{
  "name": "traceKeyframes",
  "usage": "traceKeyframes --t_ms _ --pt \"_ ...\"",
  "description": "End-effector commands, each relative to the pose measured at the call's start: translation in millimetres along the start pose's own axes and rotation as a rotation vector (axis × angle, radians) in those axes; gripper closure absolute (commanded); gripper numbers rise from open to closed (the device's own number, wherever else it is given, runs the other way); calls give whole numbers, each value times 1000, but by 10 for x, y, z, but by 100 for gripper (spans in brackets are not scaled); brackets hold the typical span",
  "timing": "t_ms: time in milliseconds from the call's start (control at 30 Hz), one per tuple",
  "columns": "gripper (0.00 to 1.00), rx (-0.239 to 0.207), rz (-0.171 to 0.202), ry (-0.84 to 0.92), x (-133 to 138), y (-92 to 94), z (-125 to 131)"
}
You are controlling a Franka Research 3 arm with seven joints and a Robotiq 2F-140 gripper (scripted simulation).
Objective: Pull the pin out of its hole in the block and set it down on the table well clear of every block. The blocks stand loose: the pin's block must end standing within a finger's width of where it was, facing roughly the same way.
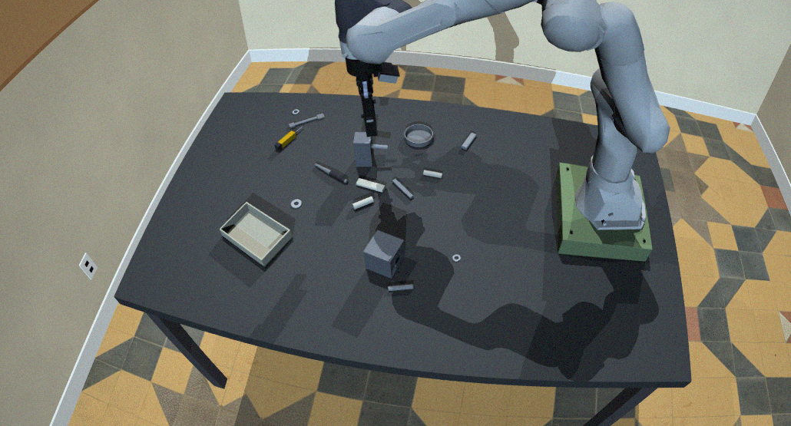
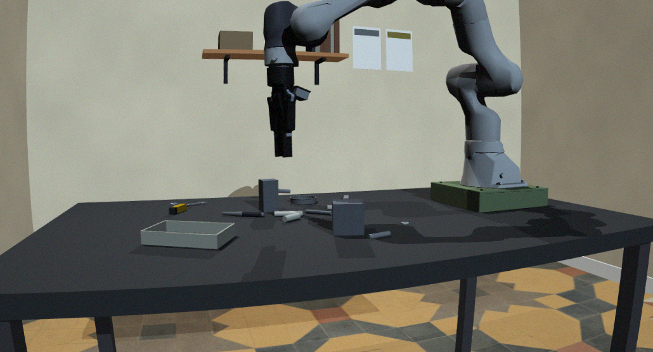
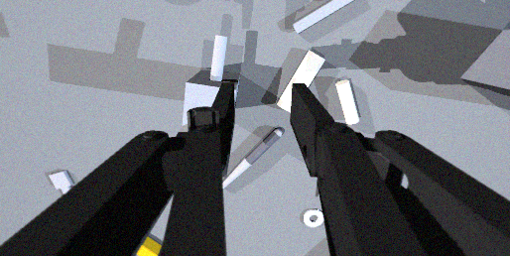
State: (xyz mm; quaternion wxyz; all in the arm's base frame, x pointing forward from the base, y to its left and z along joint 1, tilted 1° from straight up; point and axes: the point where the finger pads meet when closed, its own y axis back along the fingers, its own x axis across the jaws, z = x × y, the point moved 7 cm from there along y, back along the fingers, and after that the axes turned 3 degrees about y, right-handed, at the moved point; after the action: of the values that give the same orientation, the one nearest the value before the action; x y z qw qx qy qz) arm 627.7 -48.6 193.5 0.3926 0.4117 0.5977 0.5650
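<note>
The pin's block is a small grey upright block near the table's far middle. Its light pin sticks out sideways from the block's right face. Both show in the exterior view, block and pin, and in the wrist view, block and pin. My gripper hangs well above the block, pointing down. Its fingers stand partly apart with nothing between them.
A second grey block stands nearer the front, with a loose pin beside it. Several loose pins, a marker, a yellow-handled tool, a round dish and washers lie around. An open tray sits at the left.
</note>
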Motion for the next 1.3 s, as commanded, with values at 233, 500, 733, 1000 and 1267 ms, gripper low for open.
traceKeyframes --t_ms 233,500,733,1000,1267 --pt "68 13 5 16 106 -296 -8" --pt "68 15 6 17 122 -343 -12" --pt "68 14 6 17 121 -344 -12" --pt "68 3 15 -1 51 -482 -41" --pt "68 3 15 -1 51 -482 -41"
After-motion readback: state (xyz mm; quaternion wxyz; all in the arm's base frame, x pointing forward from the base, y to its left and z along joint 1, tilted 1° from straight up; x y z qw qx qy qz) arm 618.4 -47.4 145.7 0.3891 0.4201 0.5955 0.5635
